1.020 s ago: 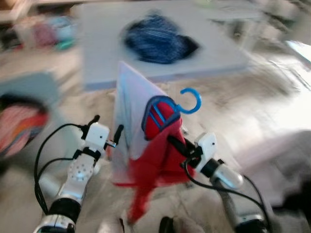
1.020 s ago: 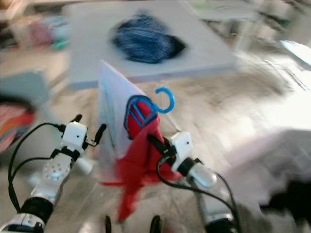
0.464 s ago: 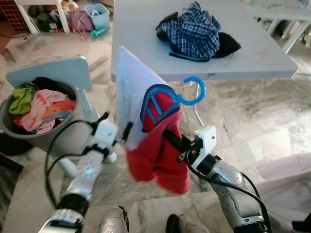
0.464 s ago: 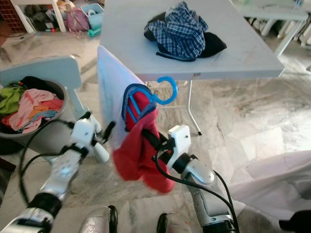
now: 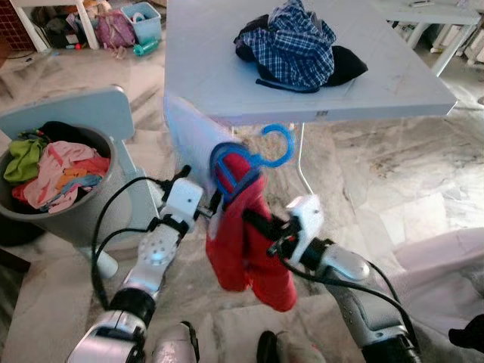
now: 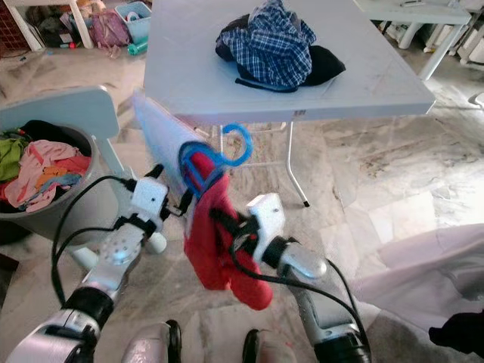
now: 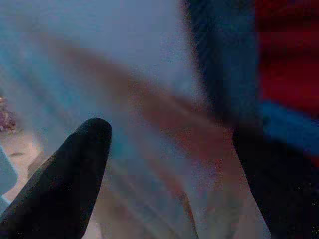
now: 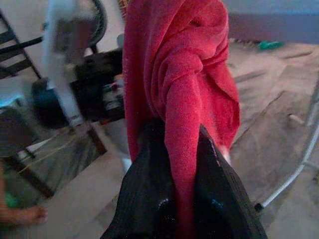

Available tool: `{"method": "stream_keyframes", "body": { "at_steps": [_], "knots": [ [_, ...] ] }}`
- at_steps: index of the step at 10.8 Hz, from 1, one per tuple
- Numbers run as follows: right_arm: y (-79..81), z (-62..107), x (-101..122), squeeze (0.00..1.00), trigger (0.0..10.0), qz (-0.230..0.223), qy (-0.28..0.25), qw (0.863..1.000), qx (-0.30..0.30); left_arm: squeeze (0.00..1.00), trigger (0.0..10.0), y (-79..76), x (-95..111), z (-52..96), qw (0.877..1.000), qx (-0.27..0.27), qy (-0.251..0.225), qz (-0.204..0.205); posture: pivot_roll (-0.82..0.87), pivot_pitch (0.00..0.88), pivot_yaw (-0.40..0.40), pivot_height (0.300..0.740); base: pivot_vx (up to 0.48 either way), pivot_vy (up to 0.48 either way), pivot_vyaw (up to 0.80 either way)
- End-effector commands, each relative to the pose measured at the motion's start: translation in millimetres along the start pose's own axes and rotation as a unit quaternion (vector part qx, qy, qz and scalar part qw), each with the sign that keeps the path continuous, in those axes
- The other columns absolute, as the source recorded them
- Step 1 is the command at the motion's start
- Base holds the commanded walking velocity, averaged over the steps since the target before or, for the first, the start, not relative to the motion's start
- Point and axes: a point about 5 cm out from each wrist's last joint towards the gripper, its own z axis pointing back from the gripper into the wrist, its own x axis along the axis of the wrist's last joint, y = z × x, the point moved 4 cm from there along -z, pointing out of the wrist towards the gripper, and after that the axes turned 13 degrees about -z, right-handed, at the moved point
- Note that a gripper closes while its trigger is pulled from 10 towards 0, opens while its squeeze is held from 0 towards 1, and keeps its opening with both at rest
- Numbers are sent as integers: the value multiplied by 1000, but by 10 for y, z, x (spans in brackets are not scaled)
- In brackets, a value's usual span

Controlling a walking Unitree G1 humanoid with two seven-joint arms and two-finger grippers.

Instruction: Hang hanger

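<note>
The right gripper (image 5: 253,221), pinching the red garment (image 5: 246,249) on the blue hanger (image 5: 249,159), is carrying it and should keep the hook upright while the left gripper (image 5: 198,198), fingers apart, is steadying the left side.

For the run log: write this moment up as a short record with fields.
held item: blue hanger with red garment and pale cloth
right gripper: shut on the red garment
left gripper: fingers either side of the pale cloth
ahead: white folding table with plaid shirt
robot's left: grey laundry basket of clothes
</note>
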Motion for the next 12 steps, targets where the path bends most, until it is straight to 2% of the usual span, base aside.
{"method": "stream_keyframes", "body": {
  "at_steps": [1,2,3,4,6,7,8,9,10,11,12],
  "knots": [
    [44,-57,124,0,10000,25,-23,999,8,0,10000,-32,57,-51,1000,-7,-8,2,-47,150,-45,740,0,0,0],
    [-30,-94,218,0,10000,73,-47,996,-25,0,10000,-82,68,-54,1000,-14,-10,4,-50,150,-41,740,0,0,0],
    [-152,-133,411,0,10000,95,-96,988,-72,0,10000,-142,58,-33,1000,-23,-11,1,-50,150,-41,740,0,0,0],
    [-154,-145,462,0,10000,86,-104,988,-70,0,10000,-140,54,-31,1000,-23,-11,1,-44,150,-38,740,0,0,0],
    [-230,-134,538,0,10000,118,-127,979,-105,0,10000,-121,38,-21,1000,-21,-9,0,-44,150,-38,740,0,0,0],
    [-208,-160,511,0,10000,105,-125,982,-95,0,10000,-103,32,-25,1000,-18,-8,-3,-42,148,-39,740,0,0,0],
    [-180,-165,485,0,10000,123,-120,981,-93,0,10000,-80,51,-47,1000,-12,-10,-2,-42,148,-39,740,0,0,0],
    [-159,-177,446,0,10000,115,-112,983,-84,0,10000,-84,57,-54,1000,-12,-11,-3,-42,148,-39,740,0,0,0],
    [-64,-195,380,0,10000,90,-96,990,-48,0,10000,-82,62,-65,1000,-9,-10,-4,-49,144,-44,740,0,0,0],
    [32,-179,234,0,10000,85,-60,994,-11,0,10000,-30,85,-85,1000,7,-14,-1,-49,142,-48,740,0,0,0],
    [40,-163,175,0,10000,88,-48,995,-6,0,10000,-18,97,-101,1000,10,-15,0,-48,137,-51,740,0,0,0]
  ]
}}
